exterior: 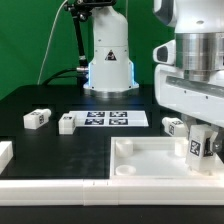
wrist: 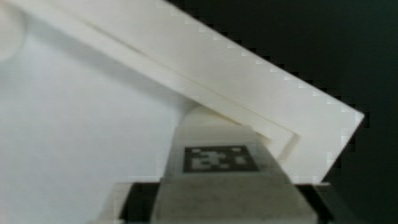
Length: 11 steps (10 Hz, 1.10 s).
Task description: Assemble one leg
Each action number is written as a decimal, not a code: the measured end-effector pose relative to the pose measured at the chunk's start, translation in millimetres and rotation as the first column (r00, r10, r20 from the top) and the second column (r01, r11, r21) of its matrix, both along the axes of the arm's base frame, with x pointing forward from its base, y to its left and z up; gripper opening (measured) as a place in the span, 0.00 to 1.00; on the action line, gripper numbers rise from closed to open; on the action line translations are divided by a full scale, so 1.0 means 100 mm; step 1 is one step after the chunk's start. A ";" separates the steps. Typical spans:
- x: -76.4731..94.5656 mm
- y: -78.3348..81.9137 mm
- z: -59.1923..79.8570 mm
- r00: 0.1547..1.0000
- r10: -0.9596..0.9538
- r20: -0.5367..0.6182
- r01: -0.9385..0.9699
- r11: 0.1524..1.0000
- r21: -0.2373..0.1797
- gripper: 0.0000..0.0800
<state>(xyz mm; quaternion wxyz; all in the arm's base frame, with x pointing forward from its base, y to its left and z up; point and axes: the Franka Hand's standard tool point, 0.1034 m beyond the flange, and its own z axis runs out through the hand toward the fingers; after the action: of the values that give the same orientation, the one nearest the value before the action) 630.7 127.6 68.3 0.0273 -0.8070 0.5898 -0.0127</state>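
currently, in the exterior view, the arm's gripper [exterior: 196, 142] is hanging at the lower right of the frame, its two fingers pinching narrowly on the leg [exterior: 195, 149], a small white block showing a black-and-white tag to the camera. the leg is standing upright over the far right part of the white panel [exterior: 140, 172], inside its raised rim; whether it is touching the panel floor cannot be told. a spare leg [exterior: 172, 125] is sitting just behind the rim, near the gripper. the marker board [exterior: 105, 119] is lying flat at mid-frame on the black table [exterior: 40, 95], with a loose leg [exterior: 67, 122] just beside its left end and another loose leg [exterior: 37, 118] farther left. the robot base [exterior: 108, 60] is rising at upper centre before a green backdrop. a further white part [exterior: 5, 152] is showing at the lower left edge.

in the wrist view, the gripper [wrist: 217, 200] is clasping the leg [wrist: 217, 155], with the tag facing the lens and the dark fingers [wrist: 143, 205] flanking the block on either side. the leg is sitting close against the inner corner of the panel [wrist: 89, 120], where two lengths of rim are meeting, and the black table [wrist: 338, 40] is showing beyond the rim.
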 end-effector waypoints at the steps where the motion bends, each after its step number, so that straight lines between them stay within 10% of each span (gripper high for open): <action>1: 0.01 -0.02 0.00 0.995 -0.101 -0.004 0.101 0.995 0.023 0.36; 5: 0.01 -0.01 0.00 0.994 -0.107 -0.005 0.107 0.994 0.032 0.46; 7: 0.03 -0.04 0.02 0.991 0.132 0.000 -0.132 0.991 0.019 0.78; 11: 0.03 -0.03 -0.01 0.780 0.623 -0.054 -0.625 0.780 -0.017 0.81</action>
<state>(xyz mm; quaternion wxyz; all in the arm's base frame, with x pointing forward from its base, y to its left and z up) 633.9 124.3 67.3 0.0030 -0.9571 0.2898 0.0051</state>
